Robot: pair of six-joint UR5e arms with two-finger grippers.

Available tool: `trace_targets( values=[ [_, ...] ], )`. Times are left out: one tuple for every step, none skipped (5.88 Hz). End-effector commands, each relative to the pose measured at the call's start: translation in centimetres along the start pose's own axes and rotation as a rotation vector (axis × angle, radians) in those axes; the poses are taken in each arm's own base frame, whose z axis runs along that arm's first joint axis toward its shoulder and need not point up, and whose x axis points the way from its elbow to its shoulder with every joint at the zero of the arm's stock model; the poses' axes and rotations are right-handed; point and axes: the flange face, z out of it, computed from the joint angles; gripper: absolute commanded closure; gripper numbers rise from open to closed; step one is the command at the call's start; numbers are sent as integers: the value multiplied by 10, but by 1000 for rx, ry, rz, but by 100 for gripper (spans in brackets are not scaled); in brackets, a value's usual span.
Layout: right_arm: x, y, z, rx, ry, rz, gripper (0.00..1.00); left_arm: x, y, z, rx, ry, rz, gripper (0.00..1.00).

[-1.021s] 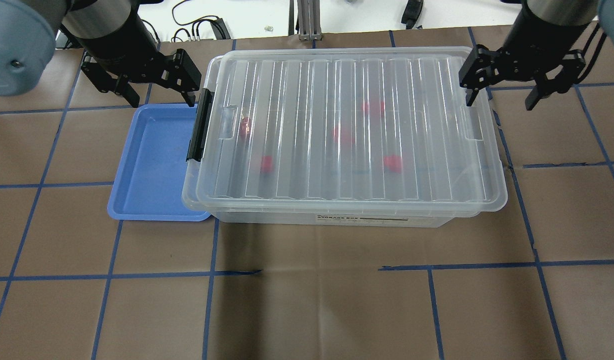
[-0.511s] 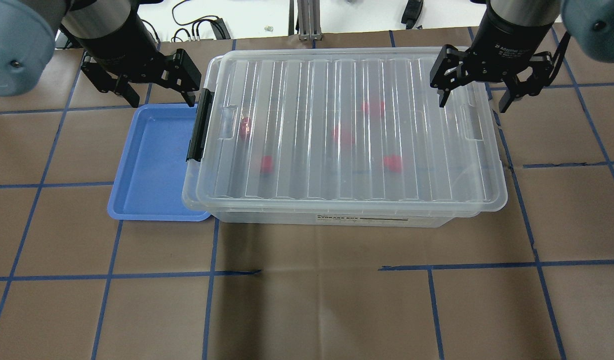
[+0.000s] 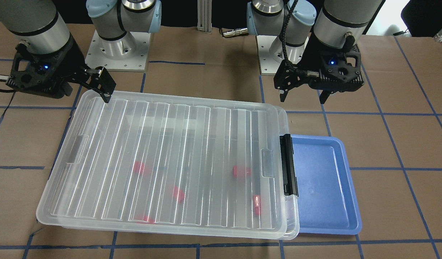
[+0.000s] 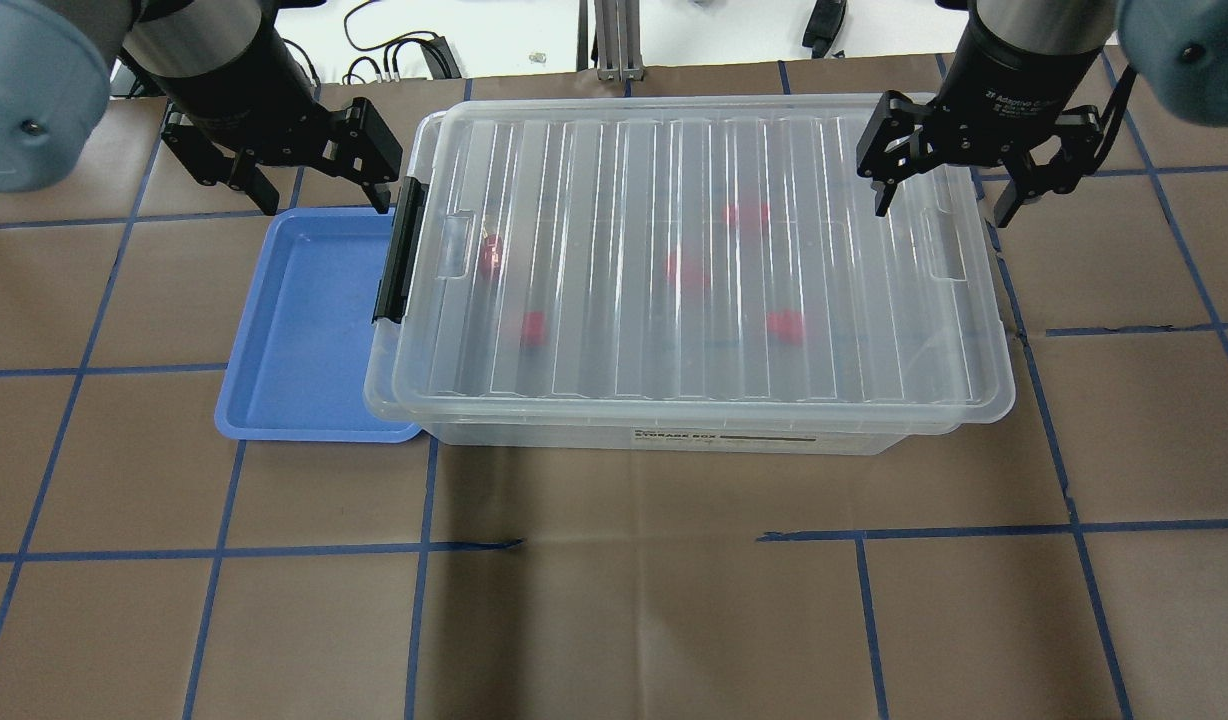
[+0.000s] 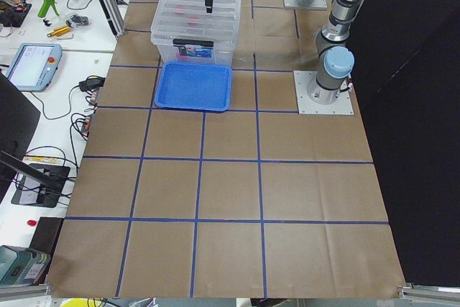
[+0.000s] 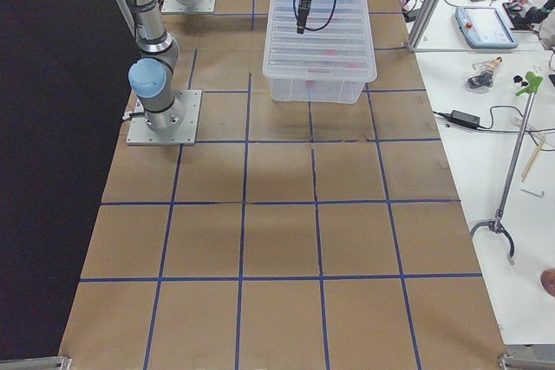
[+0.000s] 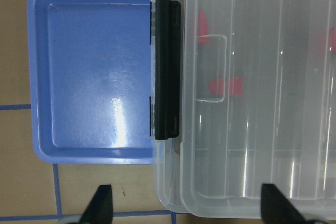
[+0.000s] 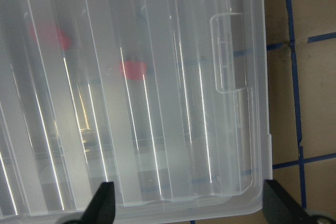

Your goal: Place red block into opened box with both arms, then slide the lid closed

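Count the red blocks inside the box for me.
5, blurred through the lid: two red blocks near the black latch, one central, one farther from the robot, one toward the end opposite the latch. The ribs may hide others.

Clear ribbed lid (image 4: 694, 260) on a clear box (image 4: 524, 435) with a black latch (image 4: 399, 250); red blocks (image 4: 786, 326) show through. Blue tray (image 4: 294, 330) at left. Brown table (image 4: 614, 630), gridded in blue.

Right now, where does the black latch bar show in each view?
Front-facing: latch bar right of centre.
Overhead: left-centre.
Exterior left: top, tiny.
Exterior right: hidden behind the box.
Left wrist: centre.
Right wrist: not in it.
Landmark: blue tray beside it.
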Motion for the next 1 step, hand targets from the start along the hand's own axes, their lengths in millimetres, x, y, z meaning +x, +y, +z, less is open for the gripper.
trace_targets(
  values=[
    [0, 0, 1, -3, 2, 0, 0, 0, 0, 0, 0, 0, 0, 2]
  ],
)
